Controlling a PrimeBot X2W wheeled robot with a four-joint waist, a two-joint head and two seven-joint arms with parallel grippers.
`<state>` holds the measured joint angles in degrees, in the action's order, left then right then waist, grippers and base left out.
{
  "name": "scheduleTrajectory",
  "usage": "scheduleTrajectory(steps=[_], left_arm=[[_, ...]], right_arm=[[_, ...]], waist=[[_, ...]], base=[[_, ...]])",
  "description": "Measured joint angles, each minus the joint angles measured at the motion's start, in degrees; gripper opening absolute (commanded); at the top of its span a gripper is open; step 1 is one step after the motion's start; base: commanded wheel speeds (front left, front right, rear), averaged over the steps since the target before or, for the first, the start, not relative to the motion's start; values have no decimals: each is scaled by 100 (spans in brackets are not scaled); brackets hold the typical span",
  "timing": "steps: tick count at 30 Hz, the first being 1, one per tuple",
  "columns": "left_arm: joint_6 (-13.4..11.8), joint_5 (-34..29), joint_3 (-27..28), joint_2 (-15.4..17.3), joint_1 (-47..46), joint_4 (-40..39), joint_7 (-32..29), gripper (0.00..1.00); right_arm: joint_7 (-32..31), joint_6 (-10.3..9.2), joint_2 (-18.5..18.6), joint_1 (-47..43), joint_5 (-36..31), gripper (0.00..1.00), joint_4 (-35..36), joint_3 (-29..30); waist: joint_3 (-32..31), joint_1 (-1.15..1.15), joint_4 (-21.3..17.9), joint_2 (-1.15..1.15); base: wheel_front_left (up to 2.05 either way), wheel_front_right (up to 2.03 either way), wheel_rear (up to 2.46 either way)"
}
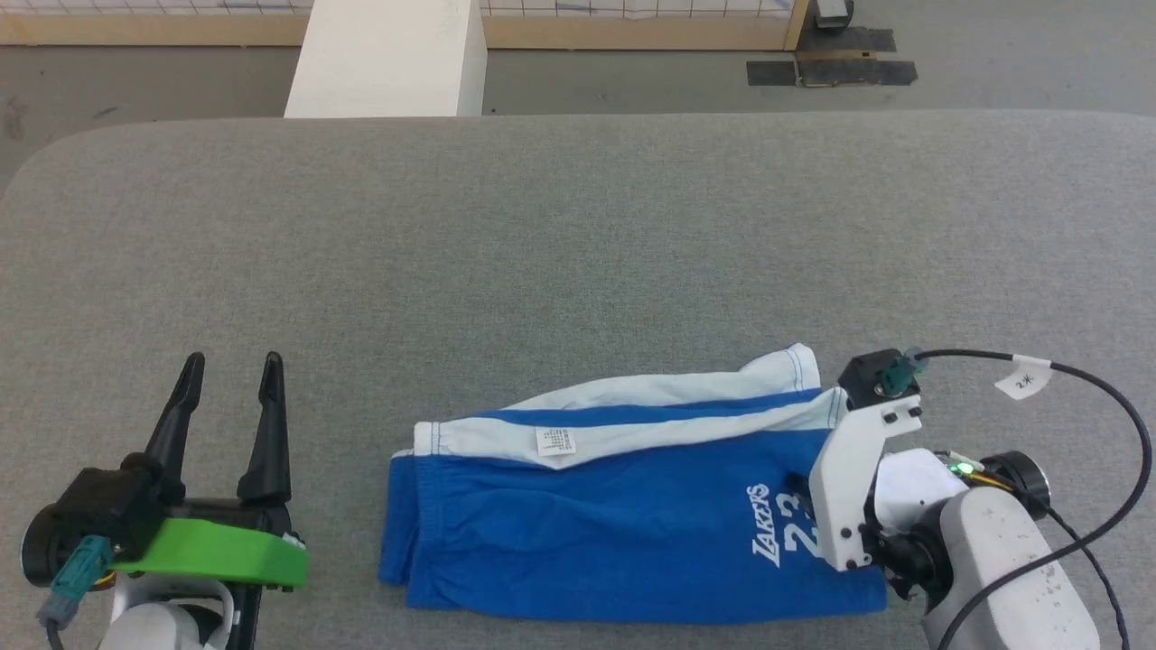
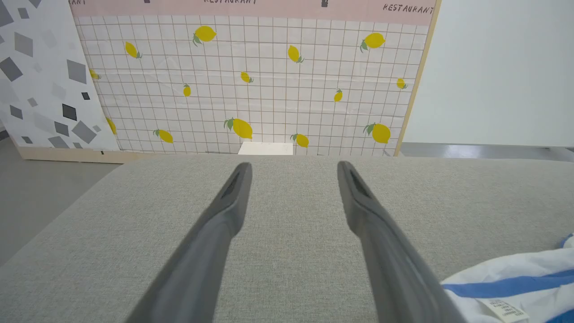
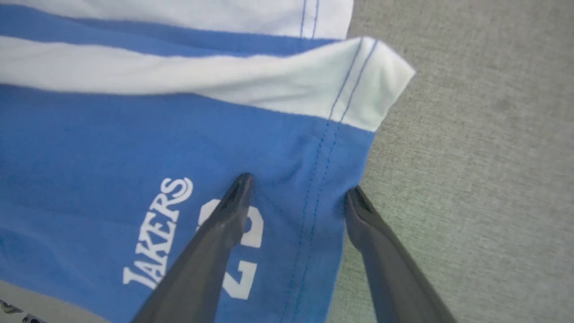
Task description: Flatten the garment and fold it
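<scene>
Bright blue, white-striped soft shorts (image 1: 614, 506) lie on the grey tabletop (image 1: 578, 226); right pincer (image 3: 298, 186) gapes astride their hem, left pincer (image 1: 232, 361) gapes too, both empty

- The garment (image 1: 623, 524) lies on the table (image 1: 578, 253), at about 5 o'clock from the table's middle, near its front edge.
- Its tag (image 1: 555, 441) sits at 11 o'clock from the garment's middle.
- The left gripper (image 1: 233, 363) stands over bare table at the garment's 9 o'clock, well apart from it.
- The right gripper (image 3: 298, 184) is at the garment's 3 o'clock end, one finger over the cloth, the other just off the hem.
- A block (image 1: 388, 59) stands behind the table at 11 o'clock, with a panel (image 2: 251, 76) behind it.
</scene>
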<state>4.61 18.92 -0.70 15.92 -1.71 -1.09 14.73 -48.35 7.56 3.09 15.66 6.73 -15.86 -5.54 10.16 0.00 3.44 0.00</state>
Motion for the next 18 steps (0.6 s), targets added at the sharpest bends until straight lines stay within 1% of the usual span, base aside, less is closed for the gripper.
scheduleTrajectory(steps=[1,2,5,8,11,12,15,18], left_arm=[[34,-29,16,-31,-3,1,0,100],[54,-32,25,-53,-10,8,0,100],[115,-85,80,-148,-35,15,0,100],[152,-186,149,-207,-62,30,0,100],[190,-232,200,-253,-65,37,0,100],[194,-232,212,-270,-65,37,0,100],[224,-276,227,-305,-65,40,0,100],[241,-281,238,-324,-65,40,0,100]], right_arm=[[2,0,2,47,0,42,-49,-19],[12,0,2,84,0,0,-86,-24],[149,1,-7,184,16,0,-182,9],[267,5,-32,199,35,0,-240,164],[279,7,47,194,-4,0,-240,378],[275,5,118,191,-32,0,-236,466],[208,4,521,177,-166,0,-198,851],[67,3,813,143,-324,0,-137,1193]], waist=[[16,0,5,0],[28,0,9,0],[59,0,10,0],[58,0,-7,0],[36,0,-32,0],[27,0,-42,0],[-1,0,-70,0],[-11,0,-88,0]], base=[[0,0,0],[0,0,0],[0,0,0],[0,0,0],[0,0,0],[0,0,0],[0,0,0],[0,0,0]])
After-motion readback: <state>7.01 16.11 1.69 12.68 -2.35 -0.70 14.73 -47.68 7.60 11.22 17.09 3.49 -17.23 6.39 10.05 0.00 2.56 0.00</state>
